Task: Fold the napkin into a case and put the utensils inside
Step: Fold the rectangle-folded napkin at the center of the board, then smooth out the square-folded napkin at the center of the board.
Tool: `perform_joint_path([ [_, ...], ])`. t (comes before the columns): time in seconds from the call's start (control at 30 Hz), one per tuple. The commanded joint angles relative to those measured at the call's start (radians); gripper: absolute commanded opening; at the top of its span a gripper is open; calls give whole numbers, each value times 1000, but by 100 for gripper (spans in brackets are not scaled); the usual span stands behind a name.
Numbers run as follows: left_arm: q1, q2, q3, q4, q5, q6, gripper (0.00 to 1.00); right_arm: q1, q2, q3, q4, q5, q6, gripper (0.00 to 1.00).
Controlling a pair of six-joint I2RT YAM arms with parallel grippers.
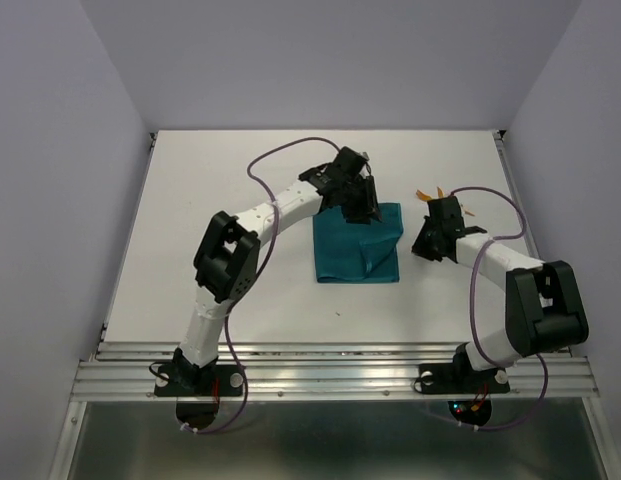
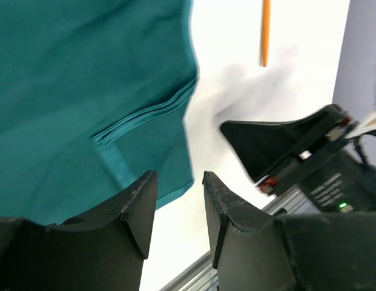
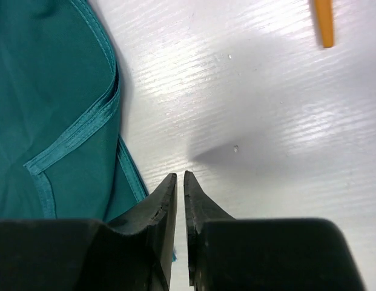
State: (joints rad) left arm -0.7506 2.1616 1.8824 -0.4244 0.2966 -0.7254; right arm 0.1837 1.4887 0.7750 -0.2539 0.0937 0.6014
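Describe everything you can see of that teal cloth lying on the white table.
The teal cloth napkin looks thin and soft, with stitched hems along its edges. It is folded into a rough rectangle of several layers, with one flap creased diagonally near its right side. It lies flat around the middle of the white table. The left gripper, jaws apart, hangs over its far edge, and the right gripper sits by its right edge. Whether either touches it is unclear.
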Motion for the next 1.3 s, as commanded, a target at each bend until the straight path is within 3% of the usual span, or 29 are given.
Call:
perform_joint_path([
  [0.0,85,-159,-178,73,-11,30,46,-4,-73,32,-62,14,-38,16],
  [0.2,134,-200,-365,142,25,46,45,68,-50,142,-64,-68,-43,19],
  [0.43,138,-172,-485,191,59,40,42,227,119,311,-59,-86,-43,21],
  [0.77,142,-154,-592,223,61,49,40,260,361,457,-22,-213,-29,21],
  [0.9,146,-148,-603,223,56,50,39,260,389,429,-25,-189,-29,21],
  [1.27,165,-135,-649,245,67,34,39,260,246,262,-103,-51,-42,22],
])
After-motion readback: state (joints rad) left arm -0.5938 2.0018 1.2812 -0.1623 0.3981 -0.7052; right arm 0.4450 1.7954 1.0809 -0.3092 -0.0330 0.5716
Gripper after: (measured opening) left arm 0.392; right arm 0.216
